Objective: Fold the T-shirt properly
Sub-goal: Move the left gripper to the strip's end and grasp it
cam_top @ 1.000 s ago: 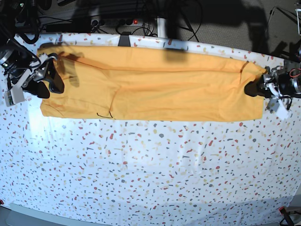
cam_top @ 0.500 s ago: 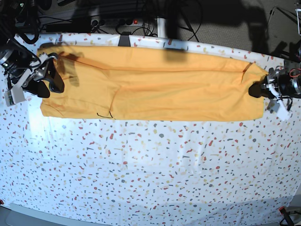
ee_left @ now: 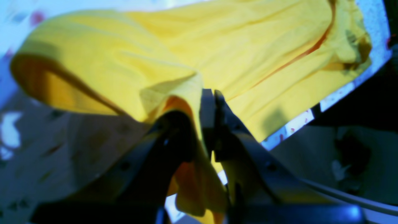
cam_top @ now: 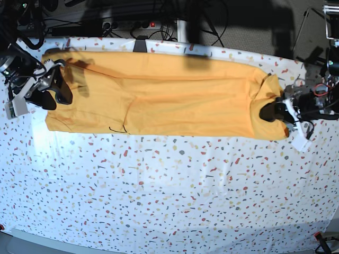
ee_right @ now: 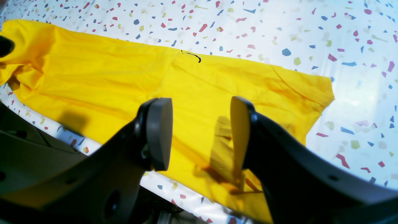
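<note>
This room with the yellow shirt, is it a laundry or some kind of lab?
Most likely a robotics lab. A T-shirt lies on a table with a speckled cover between two robot arms, and cables and a power strip sit behind.

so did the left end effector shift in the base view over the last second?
Yes. The left end effector, shut on the mustard-yellow cotton T-shirt, moved toward the shirt's centre, away from the speckled white table's edge, dragging that end inward.
</note>
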